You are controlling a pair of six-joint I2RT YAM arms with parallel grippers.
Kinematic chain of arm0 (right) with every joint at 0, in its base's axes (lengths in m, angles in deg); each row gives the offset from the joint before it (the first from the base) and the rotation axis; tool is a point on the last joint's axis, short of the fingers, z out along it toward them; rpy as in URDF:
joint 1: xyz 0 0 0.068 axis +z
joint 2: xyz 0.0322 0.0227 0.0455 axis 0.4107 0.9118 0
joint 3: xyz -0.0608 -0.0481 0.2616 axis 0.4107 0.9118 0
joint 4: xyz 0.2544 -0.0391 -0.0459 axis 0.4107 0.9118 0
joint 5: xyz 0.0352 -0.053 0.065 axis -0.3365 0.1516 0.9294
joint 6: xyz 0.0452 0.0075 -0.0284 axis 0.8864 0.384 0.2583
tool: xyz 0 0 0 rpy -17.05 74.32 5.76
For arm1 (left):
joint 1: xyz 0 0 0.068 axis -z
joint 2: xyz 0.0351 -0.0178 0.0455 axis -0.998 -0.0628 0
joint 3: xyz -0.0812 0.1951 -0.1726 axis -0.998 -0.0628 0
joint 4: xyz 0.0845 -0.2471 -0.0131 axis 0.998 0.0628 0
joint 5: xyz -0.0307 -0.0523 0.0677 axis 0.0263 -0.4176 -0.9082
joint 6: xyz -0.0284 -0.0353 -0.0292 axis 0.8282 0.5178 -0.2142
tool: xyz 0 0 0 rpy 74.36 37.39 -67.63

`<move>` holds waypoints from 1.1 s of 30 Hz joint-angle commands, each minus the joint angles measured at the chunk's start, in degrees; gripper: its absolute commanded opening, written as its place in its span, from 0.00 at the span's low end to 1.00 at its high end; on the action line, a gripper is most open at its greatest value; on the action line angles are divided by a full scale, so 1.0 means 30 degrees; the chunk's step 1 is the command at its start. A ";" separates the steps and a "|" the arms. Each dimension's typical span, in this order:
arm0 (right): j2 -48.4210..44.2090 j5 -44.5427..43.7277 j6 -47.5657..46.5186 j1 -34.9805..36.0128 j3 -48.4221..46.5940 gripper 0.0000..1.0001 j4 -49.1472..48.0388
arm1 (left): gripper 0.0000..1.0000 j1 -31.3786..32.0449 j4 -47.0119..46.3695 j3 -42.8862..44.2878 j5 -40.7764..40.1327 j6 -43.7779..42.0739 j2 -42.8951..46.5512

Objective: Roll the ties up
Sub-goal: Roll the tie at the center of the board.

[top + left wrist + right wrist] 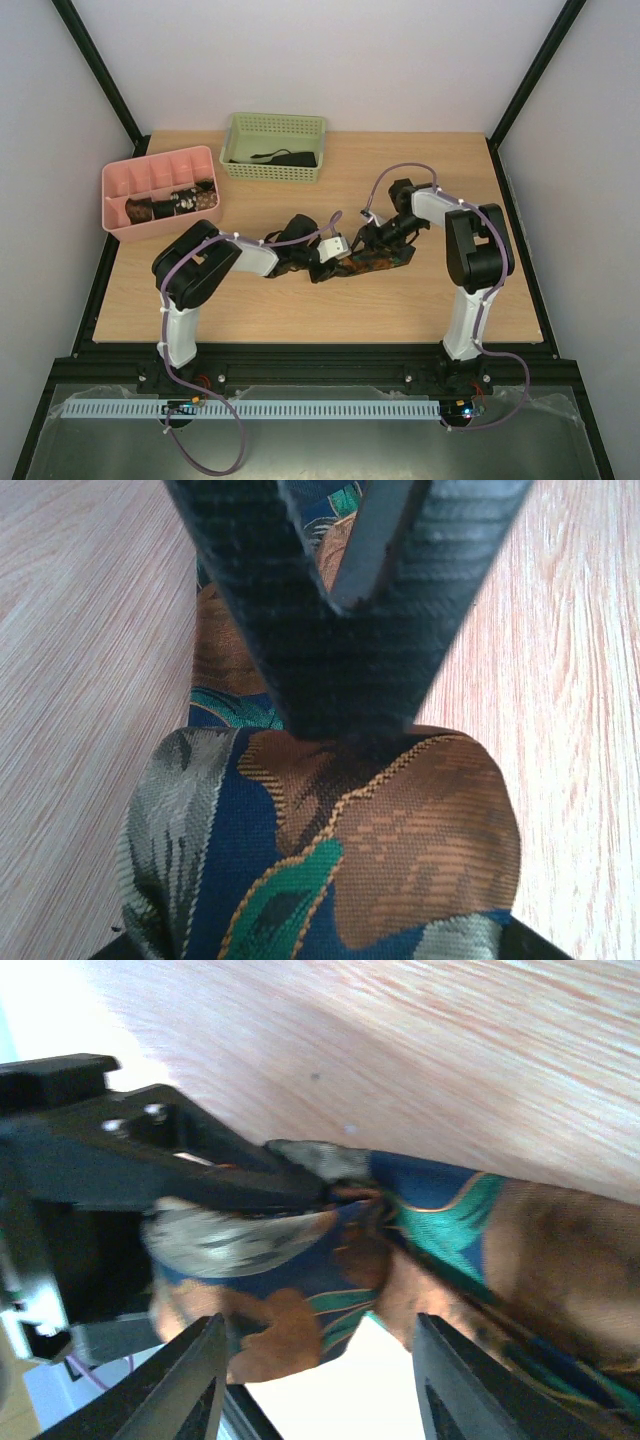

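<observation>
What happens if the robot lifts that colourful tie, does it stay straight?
Probably flop: the tie is soft woven cloth, already folded and puckered where the left pincer pinches it. Being thin, it likely feels light. Its smooth weave might slide easily on the wooden table.

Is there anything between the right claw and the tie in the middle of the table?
Nothing visible. The right claw is open with the tie directly at its fingers. The left claw pinches the same tie close beside it, off to one side rather than in between.
</observation>
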 commanded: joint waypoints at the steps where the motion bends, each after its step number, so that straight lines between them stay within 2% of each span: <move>1: -0.0126 0.1023 0.0233 0.0508 -0.0338 0.56 0.1312 | 0.36 0.0118 0.2804 -0.0026 -0.1484 0.0087 -0.0359; 4: 0.0498 0.0656 0.0226 0.0980 -0.0490 0.52 0.1301 | 0.36 0.0149 0.2856 -0.0057 -0.1514 0.0165 -0.0360; 6: 0.0949 0.0260 0.0204 0.1175 -0.0557 0.46 0.1126 | 0.37 0.0149 0.2877 -0.0049 -0.1553 0.0218 -0.0359; 7: 0.1154 -0.0023 0.0236 0.1186 -0.0548 0.39 0.1003 | 0.38 0.0149 0.2884 -0.0048 -0.1526 0.0223 -0.0359; 10: 0.1735 -0.1120 -0.0109 0.1005 -0.0752 0.06 0.1115 | 0.39 0.0149 0.2926 -0.0040 -0.1474 0.0209 -0.0333; 11: 0.1794 -0.1389 -0.0199 0.0868 -0.0759 0.02 0.1130 | 0.41 0.0124 0.2879 -0.0069 -0.1398 0.0174 -0.0283; 17: 0.2367 -0.3178 -0.1154 -0.0027 -0.0714 0.01 0.0965 | 0.61 -0.0164 0.1447 -0.0140 -0.0016 0.0301 0.0250; 22: 0.2936 -0.4868 -0.1672 -0.0366 -0.0151 0.01 0.0499 | 0.73 -0.0173 -0.0509 0.0279 0.1368 0.0986 0.0152; 27: 0.3154 -0.6351 -0.1547 -0.0767 0.0081 0.01 0.0063 | 0.77 0.0052 -0.2394 0.1135 0.1911 0.2527 -0.1014; 33: 0.3172 -0.6932 -0.1154 -0.0761 0.0326 0.01 -0.0450 | 0.74 0.0207 -0.3625 0.2015 0.1673 0.4370 -0.2551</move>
